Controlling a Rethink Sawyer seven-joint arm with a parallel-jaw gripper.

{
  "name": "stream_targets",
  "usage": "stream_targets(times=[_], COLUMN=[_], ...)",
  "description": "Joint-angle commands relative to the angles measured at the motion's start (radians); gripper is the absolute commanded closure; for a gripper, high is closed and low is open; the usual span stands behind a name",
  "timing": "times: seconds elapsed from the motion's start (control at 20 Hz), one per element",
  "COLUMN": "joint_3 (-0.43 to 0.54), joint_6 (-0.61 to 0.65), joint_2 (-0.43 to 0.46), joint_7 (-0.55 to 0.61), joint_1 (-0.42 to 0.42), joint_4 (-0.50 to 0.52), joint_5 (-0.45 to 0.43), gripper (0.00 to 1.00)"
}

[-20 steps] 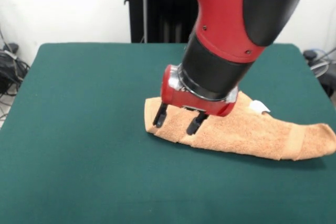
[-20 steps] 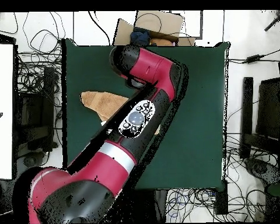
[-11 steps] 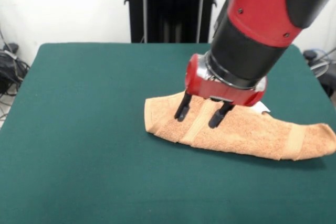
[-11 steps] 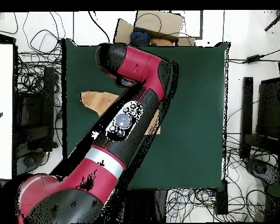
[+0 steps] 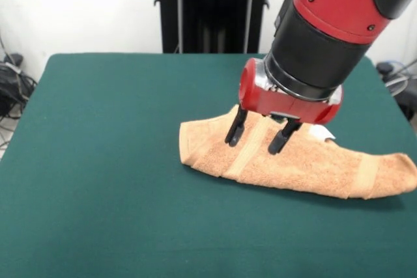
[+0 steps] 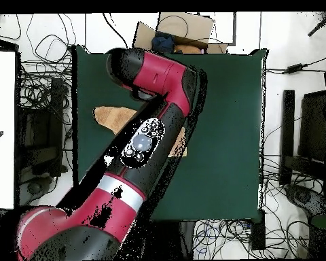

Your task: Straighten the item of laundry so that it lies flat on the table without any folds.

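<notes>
The end effector (image 5: 259, 138) hangs with its two black fingers (image 5: 235, 128) spread apart, one on either side of a woven border band of the towel (image 5: 306, 161). How near the tips are to the terry surface, and whether they touch it, cannot be told from the front view. Nothing is gripped between the fingers. Above them sits the red wrist housing (image 5: 287, 96) and the black and red arm (image 5: 332, 24), which slants up and away from the towel.

The towel is light orange-tan and lies on the dark green tabletop (image 5: 104, 161) as a long, folded strip rather than a flat square. Its end under the end effector is the wider one, with a rounded folded edge; the strip narrows somewhat toward its other end, where a second border band (image 5: 366, 177) crosses it. A small white tag (image 5: 320, 133) shows at the towel's far edge, just beside the wrist housing.

In the overhead view the arm (image 6: 145, 143) covers most of the towel, and orange parts show on both sides of it, one near one edge of the tabletop (image 6: 227, 122). The end effector itself is hidden under the arm there.
</notes>
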Motion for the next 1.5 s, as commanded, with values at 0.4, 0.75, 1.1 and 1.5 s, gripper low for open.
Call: stream_targets(times=[0.4,0.75,1.1,1.5], joint_3=[0.114,0.093,0.113,0.112], joint_6=[0.202,0.354,0.375,0.406], joint_2=[0.088,0.094,0.081,0.064], joint_7=[0.251,0.294,0.284,0.26], joint_1=[-0.031,-0.034,-0.02,0.008], joint_4=[-0.03,-0.067,0.0,0.104], joint_5=[-0.065,-0.058,-0.053,-0.082], gripper=[0.0,0.0,0.0,0.0])
